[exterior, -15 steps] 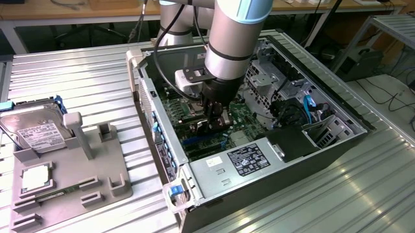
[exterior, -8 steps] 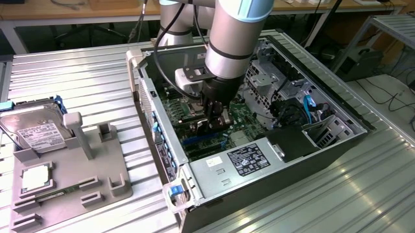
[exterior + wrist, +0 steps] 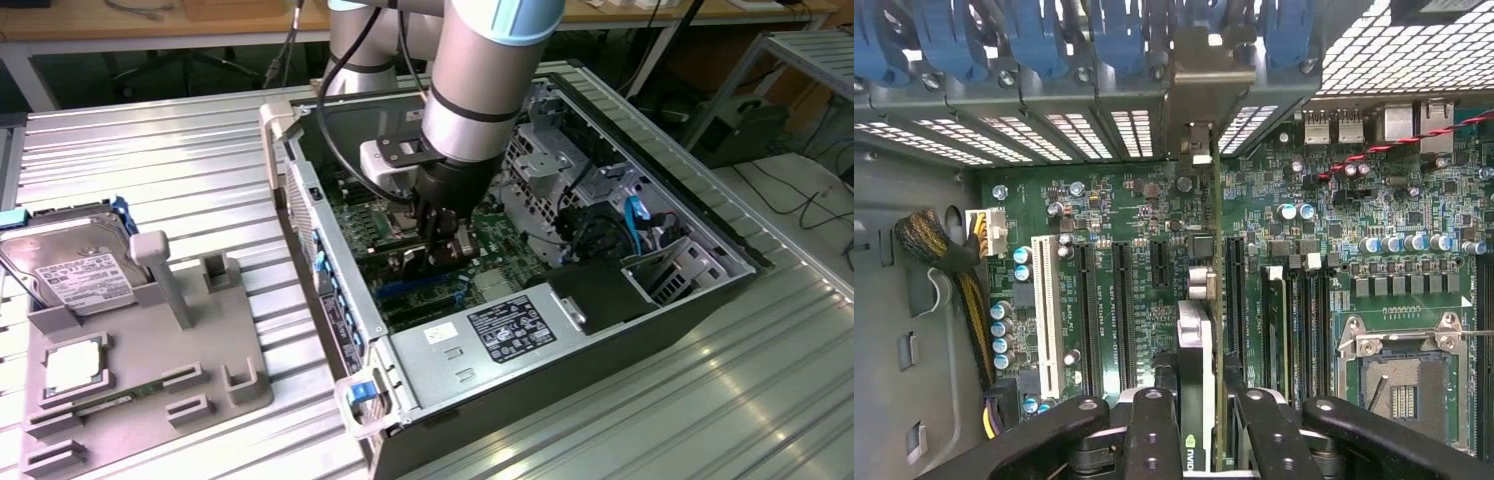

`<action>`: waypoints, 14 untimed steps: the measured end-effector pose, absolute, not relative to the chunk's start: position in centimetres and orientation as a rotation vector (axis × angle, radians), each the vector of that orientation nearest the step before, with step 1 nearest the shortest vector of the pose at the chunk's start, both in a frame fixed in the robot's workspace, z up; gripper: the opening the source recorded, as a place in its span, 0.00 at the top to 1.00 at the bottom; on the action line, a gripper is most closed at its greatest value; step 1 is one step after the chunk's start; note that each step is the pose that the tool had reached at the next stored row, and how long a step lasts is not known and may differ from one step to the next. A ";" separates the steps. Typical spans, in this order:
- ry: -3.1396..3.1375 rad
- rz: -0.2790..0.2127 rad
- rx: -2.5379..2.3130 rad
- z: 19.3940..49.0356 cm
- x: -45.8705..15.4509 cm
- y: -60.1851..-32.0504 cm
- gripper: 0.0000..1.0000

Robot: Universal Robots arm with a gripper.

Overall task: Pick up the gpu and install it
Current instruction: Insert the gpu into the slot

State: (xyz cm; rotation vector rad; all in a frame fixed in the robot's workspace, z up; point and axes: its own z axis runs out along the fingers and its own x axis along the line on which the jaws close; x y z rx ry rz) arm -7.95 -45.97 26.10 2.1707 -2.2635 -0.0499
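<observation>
Now we see the pincer (image 3: 1194,425) deep inside the open computer case (image 3: 694,275), its fingers (image 3: 1154,430) closed partway on the gpu (image 3: 1194,350), held edge-on just above the green motherboard (image 3: 1134,210) among the long expansion slots (image 3: 1122,310). Its silvery bracket (image 3: 1199,75) reaches the rear slot openings. On the counter (image 3: 160,150), at nine o'clock from the case, a grey holder (image 3: 147,340) carries a hard drive (image 3: 74,265).

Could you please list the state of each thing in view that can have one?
gripper: shut on the gpu, inside the case
gpu: held on edge over the motherboard slots
computer case: lying on its side, open
CPU socket: empty
hard drive: resting in the grey holder
</observation>
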 end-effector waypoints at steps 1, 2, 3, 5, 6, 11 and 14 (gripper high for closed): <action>-2.263 -0.050 2.171 26.1 -7.9 -46.0 0.73; -2.263 -0.050 2.171 26.1 -7.9 -46.0 0.73; -2.262 -0.050 2.172 26.1 -7.9 -46.0 0.73; -2.259 -0.050 2.175 26.1 -7.6 -46.0 0.73; -2.254 -0.050 2.180 26.1 -7.5 -46.0 0.73; -2.236 -0.050 2.198 26.1 -7.3 -45.9 0.73; -2.214 -0.050 2.220 26.1 -7.3 -45.9 0.73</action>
